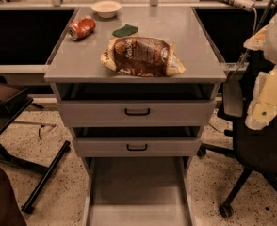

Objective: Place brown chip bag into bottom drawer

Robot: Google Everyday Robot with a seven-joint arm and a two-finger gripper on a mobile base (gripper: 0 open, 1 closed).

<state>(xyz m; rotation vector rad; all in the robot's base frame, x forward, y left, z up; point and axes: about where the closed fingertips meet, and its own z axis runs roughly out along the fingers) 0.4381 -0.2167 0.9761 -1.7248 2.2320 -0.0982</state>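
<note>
The brown chip bag (142, 56) lies on its side on the grey cabinet's top (72, 62), near the front edge, right of centre. The bottom drawer (138, 187) is pulled out towards me, and its flat floor is bare. My gripper (265, 105) is at the right edge of the view, at the end of the white and cream arm. It hangs beside the cabinet, well right of the bag and apart from it, and holds nothing that I can see.
A red soda can (82, 27), a white bowl (106, 8) and a green sponge (125, 30) sit at the back of the top. The two upper drawers (137, 111) have black handles. A black office chair (256, 145) stands to the right and a black stand (20, 121) to the left.
</note>
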